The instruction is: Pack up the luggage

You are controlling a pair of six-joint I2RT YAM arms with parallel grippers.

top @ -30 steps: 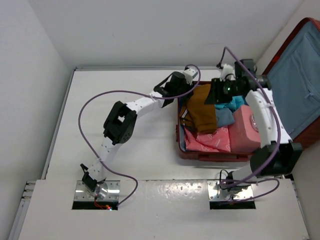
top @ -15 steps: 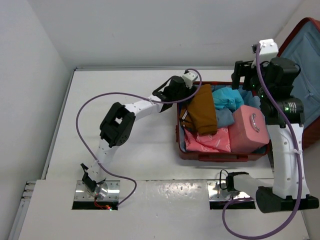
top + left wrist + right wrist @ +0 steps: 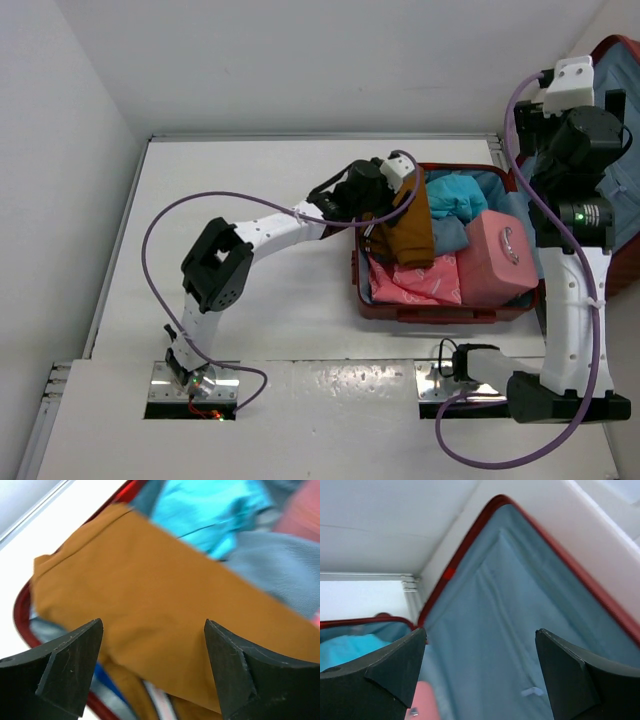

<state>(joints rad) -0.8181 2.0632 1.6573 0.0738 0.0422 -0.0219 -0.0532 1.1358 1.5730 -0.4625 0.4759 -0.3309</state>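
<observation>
Nearest us, both arm bases sit at the tabletop (image 3: 280,330) edge, on the near side of the luggage (image 3: 440,312). The luggage lies open toward the far-R part of the tabletop, base flat, lid (image 3: 515,630) standing up off its R side.

L arm (image 3: 268,223): a sec ago it was parked at the luggage's L rim w/ jaws narrower. Now it has pushed in over that rim and the L jaws are spread wide, nothing between them. The wrist view shows them hovering over the brown garment (image 3: 165,580), not touching it as far as we can tell. That garment's corner reaches the luggage's L rim; on it or over it, we can't tell.

Inside the luggage, moving back: coral garment (image 3: 415,282) at the near wall, pink case (image 3: 497,255) on the R side, grey-blue cloth (image 3: 450,236) mid, teal garment (image 3: 455,195) at the far wall, now uncovered.

R arm (image 3: 570,290): a sec ago it was bent low over the luggage's far half. It has since swung up & off to the lid side. R jaws spread, empty, facing the lid lining.

Our read: both arms just let go, so the contents look placed. Packing seems near done; what's left is prob. tucking the brown corner & shutting the lid. Risk: cloth caught in the rim.
</observation>
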